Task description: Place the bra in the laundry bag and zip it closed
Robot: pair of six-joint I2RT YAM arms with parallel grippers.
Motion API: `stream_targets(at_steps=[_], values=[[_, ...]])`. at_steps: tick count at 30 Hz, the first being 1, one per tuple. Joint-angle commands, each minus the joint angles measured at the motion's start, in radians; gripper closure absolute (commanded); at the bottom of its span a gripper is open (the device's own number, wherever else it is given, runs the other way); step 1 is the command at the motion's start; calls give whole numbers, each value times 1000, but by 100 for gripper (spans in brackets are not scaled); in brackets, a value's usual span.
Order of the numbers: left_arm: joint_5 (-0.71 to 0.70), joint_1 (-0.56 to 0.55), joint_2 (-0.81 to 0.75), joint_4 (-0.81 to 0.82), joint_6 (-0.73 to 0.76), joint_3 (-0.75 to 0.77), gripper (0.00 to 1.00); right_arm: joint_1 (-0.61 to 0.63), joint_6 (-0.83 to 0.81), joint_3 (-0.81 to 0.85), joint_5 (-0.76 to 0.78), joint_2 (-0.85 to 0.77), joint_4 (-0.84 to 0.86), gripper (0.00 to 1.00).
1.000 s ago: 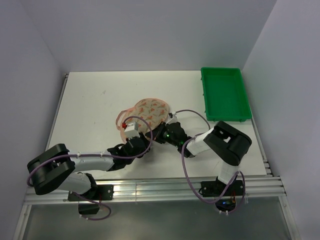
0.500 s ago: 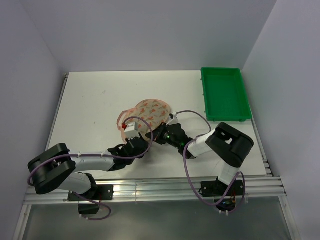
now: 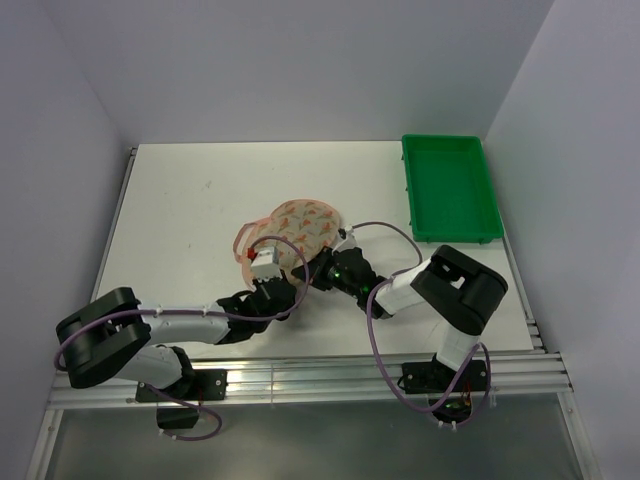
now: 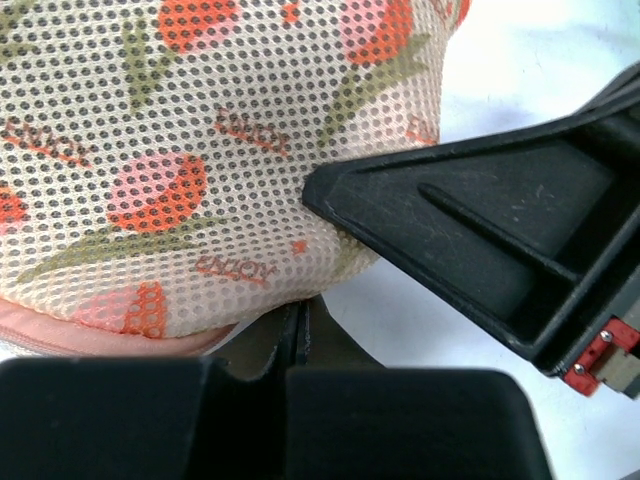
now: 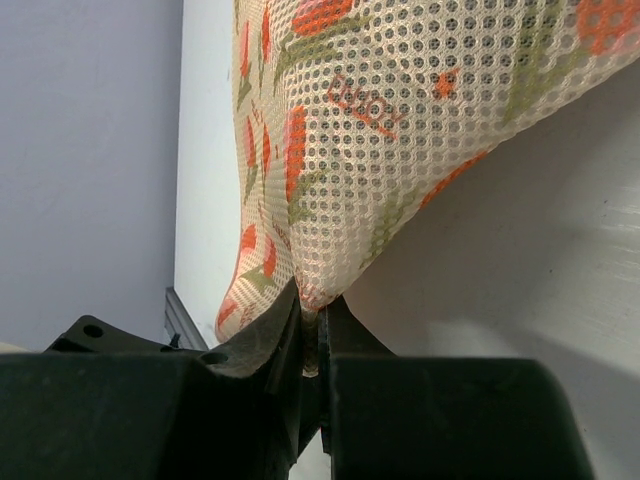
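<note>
Bag [image 3: 300,222] mid-table [image 3: 180,210], two lobes side by side, long axis approx 8-to-2 o'clock in top view. R gripper [image 5: 315,325]: fingers clamped on a tuck of mesh at bag's near-right edge, fabric drawn to a point between them, bag fanning out toward 12 o'clock from the pinch. L gripper [image 4: 300,335]: fingers pressed together w/ only a thin slit showing, bag's near rim dipping into it, so prob. pinching the rim too. Bag at 11–12 o'clock from L fingers; zip trim [image 4: 60,338] along bag's bottom edge at approx 9 o'clock, just beside them; R gripper's body close in at 3 o'clock in L wrist view. Both grips on same near edge, near each other, L nearer the trim. Bra: not visible in any view; can't tell whether it's inside, since mesh shows nothing clear behind it. Judgement: next move hinges on zip line running off toward 9 o'clock from L pinch, w/ R as anchor. Slider not made out, so pull direction unsure.
</note>
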Motion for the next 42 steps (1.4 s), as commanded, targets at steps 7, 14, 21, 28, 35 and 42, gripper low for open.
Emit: stream_targets(at_steps=[7, 14, 21, 28, 35, 42], values=[[-79, -12, -166, -113, -55, -109, 100, -46, -69, -3, -50, -32, -20, 100], [-66, -12, -228, -198, -74, -146, 100, -100, -129, -1, -116, -50, -51, 100], [-60, -12, -310, -273, -124, -190, 100, -224, -287, 106, -225, -35, -284, 100], [-15, -12, -337, -241, -98, -178, 100, -261, -387, 263, -301, -1, -488, 44], [81, -12, -156, -37, 2, -40, 100, -198, -171, -19, -217, -168, -253, 0], [184, -11, -25, 80, 25, 29, 100, -89, 21, -167, -127, -187, -31, 0]])
